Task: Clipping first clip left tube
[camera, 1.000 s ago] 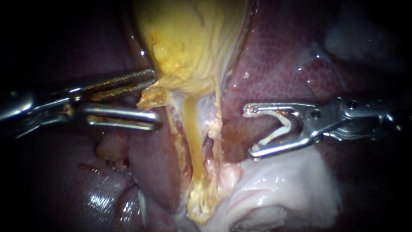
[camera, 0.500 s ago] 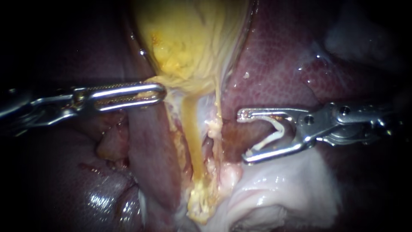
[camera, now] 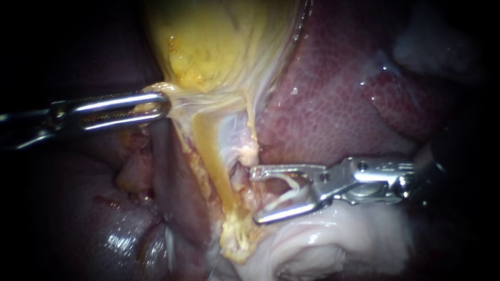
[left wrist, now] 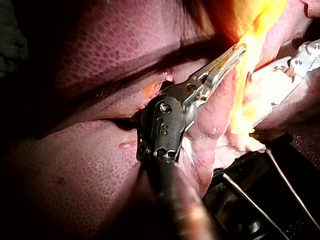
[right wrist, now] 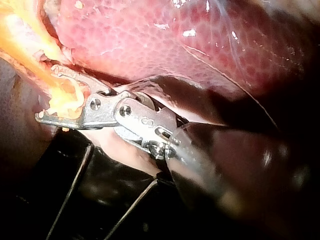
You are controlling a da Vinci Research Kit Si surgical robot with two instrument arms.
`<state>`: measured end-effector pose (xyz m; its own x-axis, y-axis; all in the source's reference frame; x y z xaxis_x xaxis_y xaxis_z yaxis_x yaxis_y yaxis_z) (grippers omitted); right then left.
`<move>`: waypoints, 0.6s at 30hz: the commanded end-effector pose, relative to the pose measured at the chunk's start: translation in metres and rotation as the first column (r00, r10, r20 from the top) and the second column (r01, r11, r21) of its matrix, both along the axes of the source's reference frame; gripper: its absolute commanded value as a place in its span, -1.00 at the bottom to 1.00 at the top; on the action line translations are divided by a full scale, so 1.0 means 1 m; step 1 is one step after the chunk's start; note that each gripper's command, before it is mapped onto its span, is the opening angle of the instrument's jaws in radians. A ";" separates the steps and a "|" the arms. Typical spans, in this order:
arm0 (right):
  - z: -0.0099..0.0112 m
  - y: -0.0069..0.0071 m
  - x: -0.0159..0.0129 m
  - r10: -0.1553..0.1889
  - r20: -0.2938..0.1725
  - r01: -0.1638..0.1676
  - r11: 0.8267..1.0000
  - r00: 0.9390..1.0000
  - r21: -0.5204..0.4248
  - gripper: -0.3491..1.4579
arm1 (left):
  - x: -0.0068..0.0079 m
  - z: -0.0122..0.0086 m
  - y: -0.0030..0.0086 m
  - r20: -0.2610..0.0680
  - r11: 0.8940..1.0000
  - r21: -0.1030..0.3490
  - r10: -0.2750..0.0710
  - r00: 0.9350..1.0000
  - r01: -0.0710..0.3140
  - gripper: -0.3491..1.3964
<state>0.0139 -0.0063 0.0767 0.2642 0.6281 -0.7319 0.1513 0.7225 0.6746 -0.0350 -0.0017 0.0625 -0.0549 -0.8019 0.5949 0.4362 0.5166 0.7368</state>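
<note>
Since the left tube [camera: 212,161], stretched below the gallbladder [camera: 208,47], is judged soft, slick and tearable, it is best straddled mid-length by the right instrument [camera: 255,195], whose wide jaws hold a clip [camera: 294,186]; gallbladder tissue is clamped by the left instrument [camera: 161,104].

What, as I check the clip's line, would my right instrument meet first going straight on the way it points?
Probably the pale tissue just ahead of the right instrument, whose jaws carry the clip; the yellow tube lies beyond it. Depth is unclear. The left instrument holds the gallbladder aside.
</note>
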 end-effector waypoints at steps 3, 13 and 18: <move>0.0015 -0.0003 0.0009 -0.003 0.005 0.003 1.000 1.000 0.008 0.05 | -0.0001 -0.0001 -0.0004 0.004 1.000 -0.002 0.006 1.000 -0.006 -1.00; 0.0027 0.0003 0.0025 -0.001 0.009 0.001 1.000 1.000 0.007 0.05 | -0.0004 -0.0009 -0.0015 0.015 1.000 -0.003 0.020 1.000 -0.019 -1.00; 0.0027 0.0003 0.0029 -0.018 -0.002 0.018 1.000 1.000 0.018 0.05 | -0.0006 -0.0009 -0.0016 0.018 1.000 -0.004 0.024 1.000 -0.024 -1.00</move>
<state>0.0168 -0.0061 0.0794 0.2775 0.6363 -0.7198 0.1848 0.6999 0.6899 -0.0355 -0.0033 0.0615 -0.0466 -0.8010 0.5968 0.4110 0.5292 0.7423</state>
